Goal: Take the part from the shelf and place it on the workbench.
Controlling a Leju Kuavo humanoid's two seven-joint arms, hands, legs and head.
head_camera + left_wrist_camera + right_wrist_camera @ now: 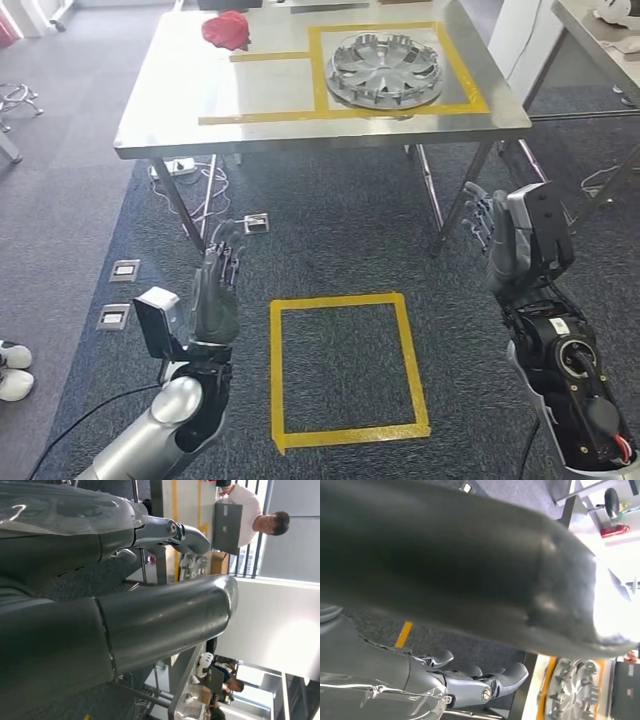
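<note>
A silver wheel cover [385,70] lies flat on the steel workbench [189,100], inside a yellow-taped rectangle at the bench's right side. In the right wrist view the wheel cover [574,690] shows past my fingers [501,680]. My left hand [217,285] is raised over the carpet in front of the bench, fingers straight and apart, holding nothing. My right hand [490,235] hovers near the bench's right legs, fingers spread and empty. In the left wrist view my thumb [170,620] and a finger [181,532] stretch toward the bench.
A red cloth [226,30] lies on the bench's far left part. A yellow taped square [343,370] marks the carpet between my arms. Cables and floor sockets [124,270] lie under the bench's left end. A second table [604,40] stands at right. Seated people [260,520] work beyond.
</note>
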